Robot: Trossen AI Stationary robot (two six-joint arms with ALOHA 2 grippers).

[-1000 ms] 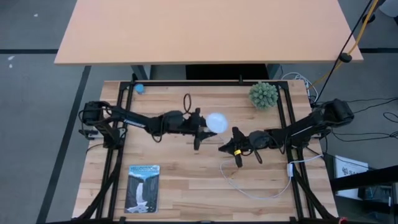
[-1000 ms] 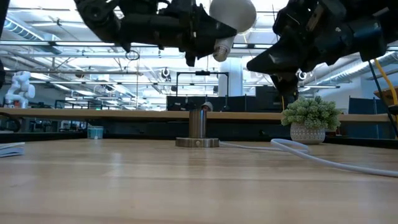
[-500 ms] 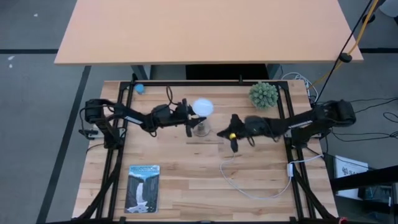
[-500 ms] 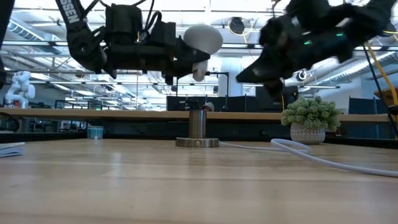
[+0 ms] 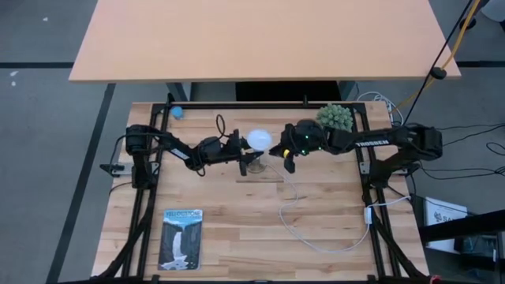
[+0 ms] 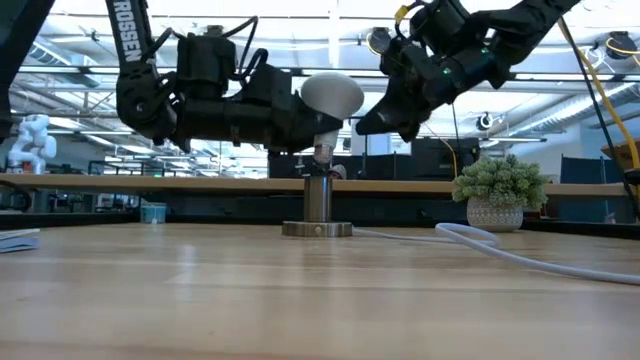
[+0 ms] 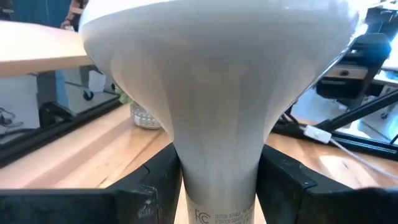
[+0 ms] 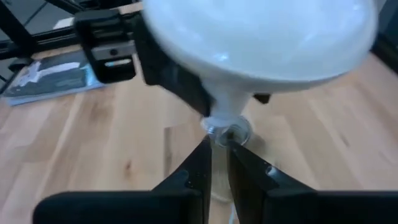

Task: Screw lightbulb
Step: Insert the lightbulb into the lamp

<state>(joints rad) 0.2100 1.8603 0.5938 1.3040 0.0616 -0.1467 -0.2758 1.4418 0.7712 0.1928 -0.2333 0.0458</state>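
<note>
The white lightbulb (image 5: 258, 140) stands upright in my left gripper (image 5: 241, 155), globe up (image 6: 332, 95). Its silvery screw base (image 6: 323, 155) is right at the top of the grey socket's post (image 6: 318, 197); whether it is in, I cannot tell. The socket's disc (image 6: 317, 229) rests flat on the table. My right gripper (image 5: 287, 158) hovers just right of the bulb, above the table, with its fingers (image 8: 200, 169) close together and empty. In the right wrist view the bulb (image 8: 261, 43) stands ahead of those fingers. My left gripper pinches the bulb's narrow cone neck (image 7: 217, 186) between its two fingers (image 7: 163, 182), just below the globe. The fingers come about level from the table's left side. The bulb is upright, base down, over the socket post.
A small potted plant (image 5: 334, 120) stands at the far right. The socket's white cord (image 5: 316, 237) loops across the near right of the table. A flat blue card (image 5: 182, 238) lies near left, and a small blue thing (image 5: 177, 112) at the far left corner.
My left gripper has carried the bulb toward the table's left and far edges and down onto the socket, tipping it from slanted to upright. My right gripper has moved toward the far edge and left, closing in on the bulb.
</note>
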